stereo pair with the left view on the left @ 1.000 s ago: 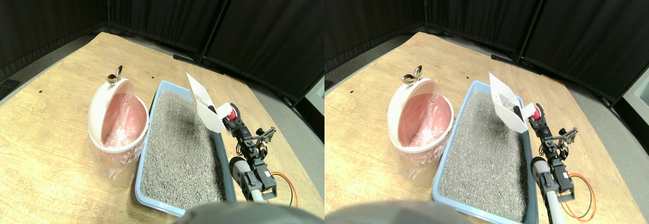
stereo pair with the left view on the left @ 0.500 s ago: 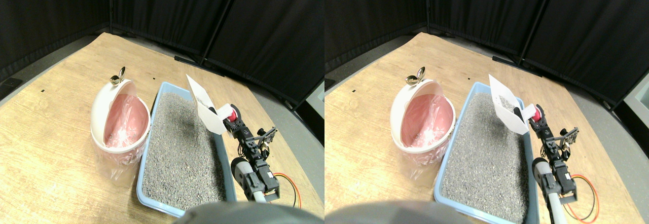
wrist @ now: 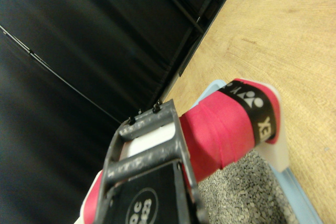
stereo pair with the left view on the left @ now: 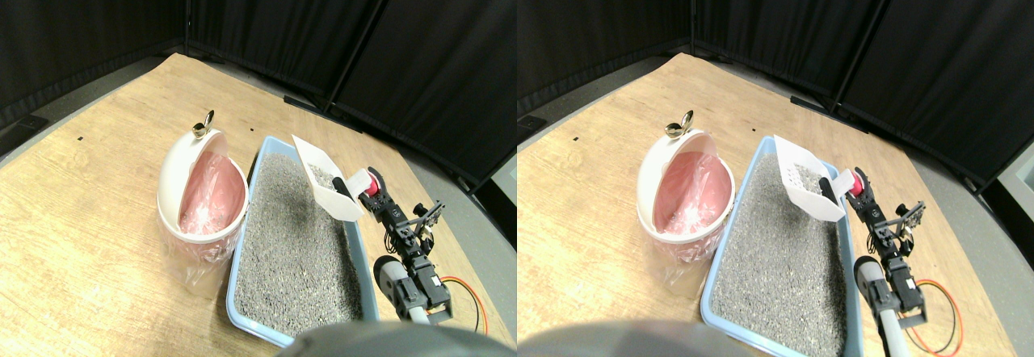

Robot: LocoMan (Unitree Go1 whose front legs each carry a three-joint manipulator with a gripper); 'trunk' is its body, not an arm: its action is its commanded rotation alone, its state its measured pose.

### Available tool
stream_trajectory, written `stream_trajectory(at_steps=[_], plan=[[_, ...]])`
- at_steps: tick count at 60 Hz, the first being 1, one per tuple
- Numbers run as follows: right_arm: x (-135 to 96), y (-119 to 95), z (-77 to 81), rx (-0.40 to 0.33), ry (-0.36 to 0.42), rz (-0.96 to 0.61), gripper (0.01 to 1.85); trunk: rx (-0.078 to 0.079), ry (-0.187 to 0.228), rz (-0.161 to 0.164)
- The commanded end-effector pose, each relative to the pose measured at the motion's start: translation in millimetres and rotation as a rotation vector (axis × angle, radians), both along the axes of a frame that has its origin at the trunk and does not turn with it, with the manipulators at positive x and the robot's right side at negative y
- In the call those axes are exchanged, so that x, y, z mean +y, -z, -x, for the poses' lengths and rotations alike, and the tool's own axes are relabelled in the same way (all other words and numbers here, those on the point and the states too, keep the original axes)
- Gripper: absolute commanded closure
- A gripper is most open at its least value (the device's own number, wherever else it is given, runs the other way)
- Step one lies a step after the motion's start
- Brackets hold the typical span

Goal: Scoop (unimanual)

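1. One wide forward view: a white plastic scoop [stereo pair with the left view on the left: 325,181] carrying grey litter hangs tilted above the far right rim of a light blue rectangular litter tray [stereo pair with the left view on the left: 242,288] filled with grey granules [stereo pair with the left view on the left: 295,244]. The right pincer [stereo pair with the left view on the left: 373,191] is clamped on the scoop's red-wrapped handle [stereo pair with the left view on the left: 370,185]. A white round bin with a pink plastic liner [stereo pair with the left view on the left: 202,199] stands just left of the tray on the wooden table [stereo pair with the left view on the left: 81,228].
2. Wrist view: the red handle [wrist: 220,129] with its black band lies against the dark jaw frame, above the granules [wrist: 241,192].

Matt wood-grain tabletop [stereo pair with the left view on the left: 97,212], grainy grey litter [stereo pair with the left view on the left: 295,244] — glossy white plastic scoop [stereo pair with the left view on the left: 323,181]
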State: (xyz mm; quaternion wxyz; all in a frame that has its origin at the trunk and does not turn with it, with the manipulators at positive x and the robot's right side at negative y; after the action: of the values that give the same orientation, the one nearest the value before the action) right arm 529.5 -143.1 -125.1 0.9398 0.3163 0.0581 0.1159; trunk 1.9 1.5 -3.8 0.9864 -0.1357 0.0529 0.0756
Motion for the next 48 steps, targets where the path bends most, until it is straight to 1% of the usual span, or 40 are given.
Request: stream_trajectory(at_steps=[1,4,9,12,13,15,16,19,22,24,26,28,33,34,35,38,39,45,46,48], plan=[[4.5,-15.5,0.1,-0.074,-0.037,-0.022,1.8,-0.011,-0.025,0.001],[5.5,-16.6,0.3,-0.07,-0.033,-0.022,1.8,-0.013,-0.031,0.002],[7.2,-18.4,-0.3,-0.058,-0.042,-0.042,1.8,-0.012,-0.034,0.004],[8.8,-19.5,-0.3,-0.066,-0.059,-0.015,1.8,-0.013,-0.045,0.009],[9.5,-19.8,-0.2,-0.067,-0.062,-0.004,1.8,-0.01,-0.05,0.012],[10.6,-20.3,-0.1,-0.079,-0.077,0.024,1.8,-0.01,-0.05,0.012],[11.8,-20.8,0.4,-0.082,-0.082,0.036,1.8,-0.008,-0.057,0.015],[13.9,-22.1,0.7,-0.086,-0.104,0.044,1.8,-0.009,-0.062,0.016],[15.5,-23.1,1.5,-0.088,-0.107,0.053,1.8,-0.009,-0.067,0.018],[17.2,-24.0,2.1,-0.077,-0.107,0.035,1.8,-0.011,-0.072,0.019],[18.5,-24.4,1.9,-0.054,-0.11,-0.023,1.8,-0.011,-0.079,0.02],[18.9,-24.5,1.9,-0.054,-0.111,-0.025,1.8,-0.013,-0.084,0.023],[22.0,-26.0,1.4,-0.067,-0.118,0.005,1.8,-0.015,-0.094,0.023],[22.8,-26.3,1.3,-0.073,-0.123,0.018,1.8,-0.015,-0.094,0.023],[23.6,-26.7,1.2,-0.083,-0.13,0.043,1.8,-0.013,-0.105,0.027],[25.2,-27.6,1.0,-0.096,-0.14,0.087,1.8,-0.013,-0.105,0.027],[26.2,-28.1,0.9,-0.099,-0.142,0.1,1.8,-0.015,-0.113,0.03],[30.3,-31.4,1.4,-0.097,-0.144,0.13,1.8,-0.015,-0.118,0.031],[31.2,-31.9,1.1,-0.099,-0.152,0.13,1.8,-0.013,-0.127,0.033],[32.5,-32.5,0.3,-0.101,-0.161,0.135,1.8,-0.013,-0.127,0.033]])
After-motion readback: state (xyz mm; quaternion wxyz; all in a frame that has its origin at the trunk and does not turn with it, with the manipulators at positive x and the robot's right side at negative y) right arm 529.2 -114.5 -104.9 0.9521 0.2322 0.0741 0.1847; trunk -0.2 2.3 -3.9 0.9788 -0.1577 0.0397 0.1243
